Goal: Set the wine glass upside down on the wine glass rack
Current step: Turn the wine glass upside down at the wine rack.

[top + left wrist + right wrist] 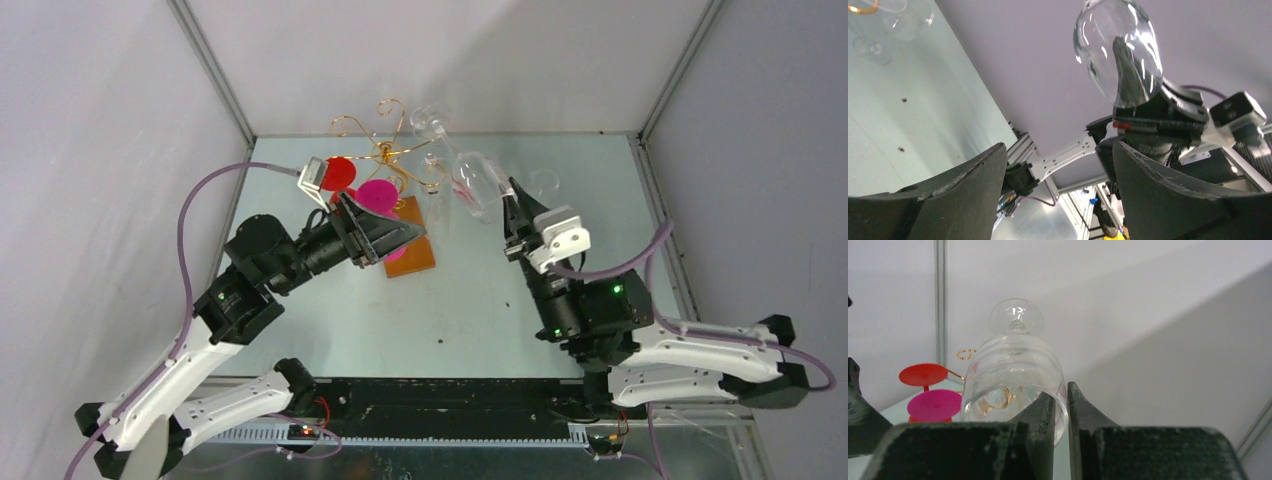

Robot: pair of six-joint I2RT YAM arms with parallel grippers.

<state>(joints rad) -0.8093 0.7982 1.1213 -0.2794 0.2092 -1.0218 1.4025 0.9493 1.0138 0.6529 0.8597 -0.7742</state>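
Item: wine glass (1013, 375), clear, lifted off the table (500, 300), tilted, foot pointing away from the wrist towards the rack.
Holder: right gripper (1060, 392), jaws nearly closed and pinching the bowl wall at the rim, one finger inside and one outside.
Second arm: left gripper (1059, 147), jaws wide apart with nothing between them, hovering just beside the rack's wooden base (418, 250).
Destination: wine glass rack (385, 150), gold scroll arms on a central post, at the far side of the table.
Occupied places: red foot (923, 374) and pink foot (934, 404), seemingly coloured glasses hung on the left arms.
Step in hand, judged: carrying the glass to a free scroll arm on the right side.
Method advised: turn the wrist until the foot is uppermost, bring the stem level with the slot's open end, then slide in sideways so the foot rides on the wire.
Caution: a rim pinch is slight, so move slowly and let go only once the foot bears on the wire.
Clearance: stay clear of the hung glasses and the left fingers.
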